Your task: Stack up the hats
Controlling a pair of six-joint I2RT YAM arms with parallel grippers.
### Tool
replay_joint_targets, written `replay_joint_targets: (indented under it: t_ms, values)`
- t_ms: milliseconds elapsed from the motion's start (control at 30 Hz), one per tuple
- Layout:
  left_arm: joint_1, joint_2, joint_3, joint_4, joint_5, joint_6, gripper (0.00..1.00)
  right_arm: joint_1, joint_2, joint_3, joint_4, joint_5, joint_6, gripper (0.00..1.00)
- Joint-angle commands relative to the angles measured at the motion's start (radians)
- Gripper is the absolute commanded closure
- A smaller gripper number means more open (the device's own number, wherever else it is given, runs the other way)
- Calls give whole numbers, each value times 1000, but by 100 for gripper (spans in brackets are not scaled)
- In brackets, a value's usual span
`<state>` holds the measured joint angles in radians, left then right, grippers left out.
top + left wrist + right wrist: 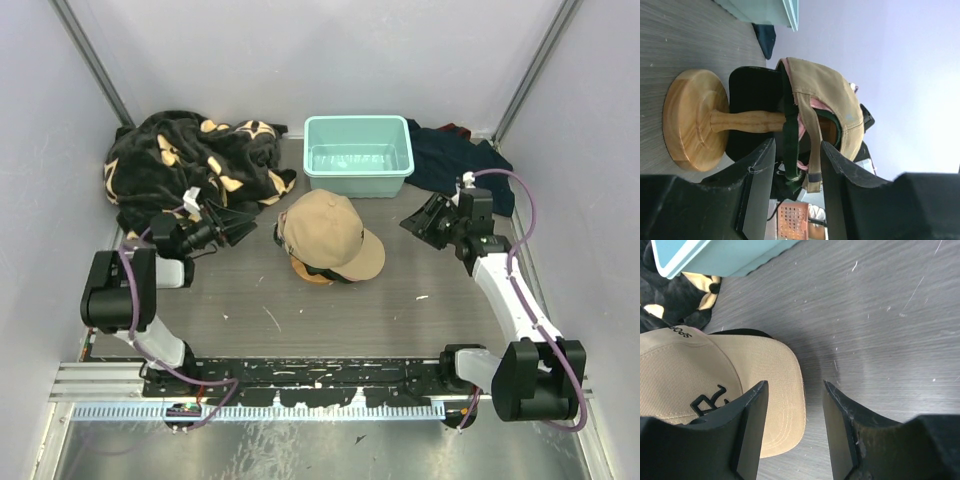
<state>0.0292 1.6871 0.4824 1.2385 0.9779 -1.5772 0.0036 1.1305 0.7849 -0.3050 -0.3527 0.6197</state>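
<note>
The hats sit stacked on a wooden stand (pixel 692 120) mid-table. The tan hat (pixel 325 232) is on top, its brim (pixel 772 385) pointing right and toward me. Under it, the left wrist view shows a pink hat's edge (pixel 802 129), a dark green hat's strap (pixel 790 145) and a black hat's brim (pixel 752 92). My left gripper (pixel 243 225) is open just left of the stack's back, and the hanging straps show in line with its gap (pixel 797 152), ungripped. My right gripper (pixel 418 222) is open to the right, its gap (pixel 794 386) clear of the tan brim's edge, holding nothing.
A teal bin (pixel 357 155) stands behind the stack. A black blanket with tan marks (pixel 190 160) lies heaped at the back left, close behind my left gripper. A dark navy cloth (pixel 455 160) lies at the back right. Grey walls close in both sides.
</note>
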Motion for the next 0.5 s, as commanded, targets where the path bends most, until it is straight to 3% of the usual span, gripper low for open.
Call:
replay_joint_targets:
  t_ms: [0,100,200,267,333,367,400,467]
  values:
    - [30,-193,92,-465,4,336,50,-4,13,111,-29,71,-130,47]
    - [31,-376,237,-1016,-121,726,42,-4,38,179,-69,131,-214,44]
    - [36,-469,342,-1292,-245,911,31,-4,71,252,-100,179,-305,37]
    - [48,-461,391,-1384,-262,978,3,-4,91,289,-110,197,-339,32]
    - [74,-466,398,-1408,-277,1002,2,-2,107,314,-120,205,-350,20]
    - [92,-464,404,-1420,-283,1013,2,3,110,320,-125,220,-351,5]
    - [111,-461,411,-1428,-296,1027,2,11,111,324,-133,244,-351,1]
    - [144,-449,439,-1464,-333,1076,2,39,112,331,-160,352,-351,0]
